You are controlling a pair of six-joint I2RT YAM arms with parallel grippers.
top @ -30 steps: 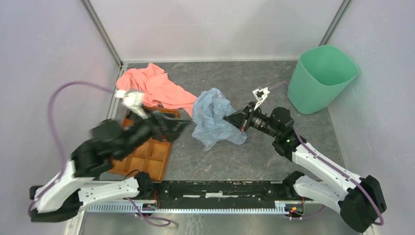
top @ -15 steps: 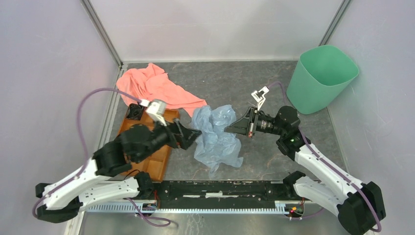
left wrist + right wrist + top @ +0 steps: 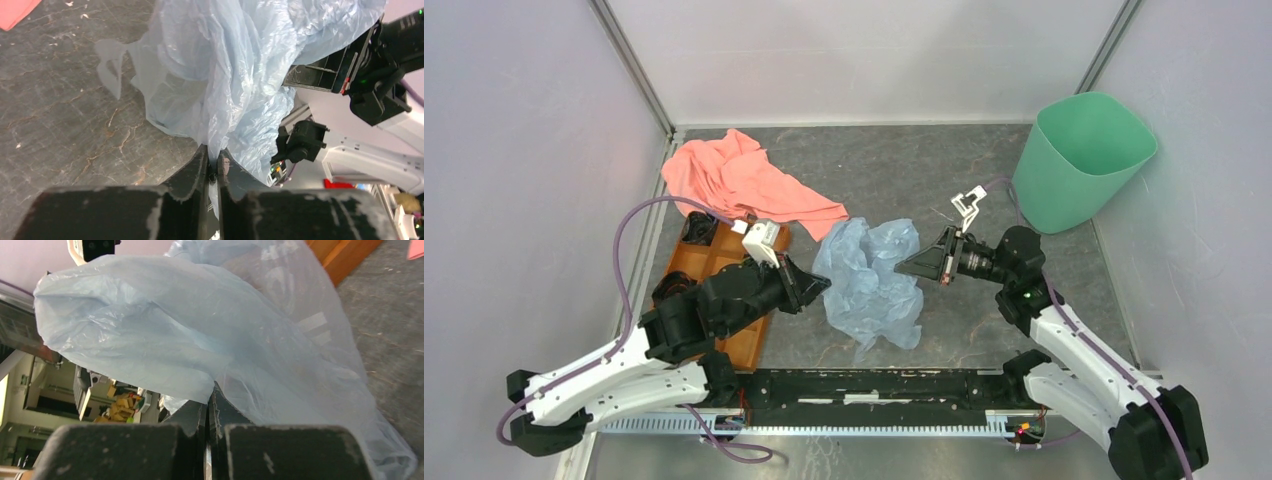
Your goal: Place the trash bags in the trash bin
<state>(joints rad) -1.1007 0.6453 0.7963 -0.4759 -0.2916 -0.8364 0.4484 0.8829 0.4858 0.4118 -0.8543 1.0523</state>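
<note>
The pale blue trash bag (image 3: 871,280) hangs crumpled between both arms above the middle of the table. My left gripper (image 3: 824,285) pinches its left edge, and in the left wrist view the film (image 3: 225,75) runs down between the nearly closed jaws of that gripper (image 3: 213,159). My right gripper (image 3: 902,266) is shut on the bag's right side. In the right wrist view the bag (image 3: 200,340) billows up from the closed jaws of this gripper (image 3: 209,392). The mint-green trash bin (image 3: 1081,160) stands at the back right, beyond the right arm.
A salmon-pink cloth (image 3: 742,183) lies at the back left. An orange compartment tray (image 3: 744,340) sits under the left arm. The enclosure walls stand close on either side of the table.
The left gripper reached the bag's left edge and shut on it. The right gripper has drawn the bag to the right and toward the front. The bag hangs more spread between both.
</note>
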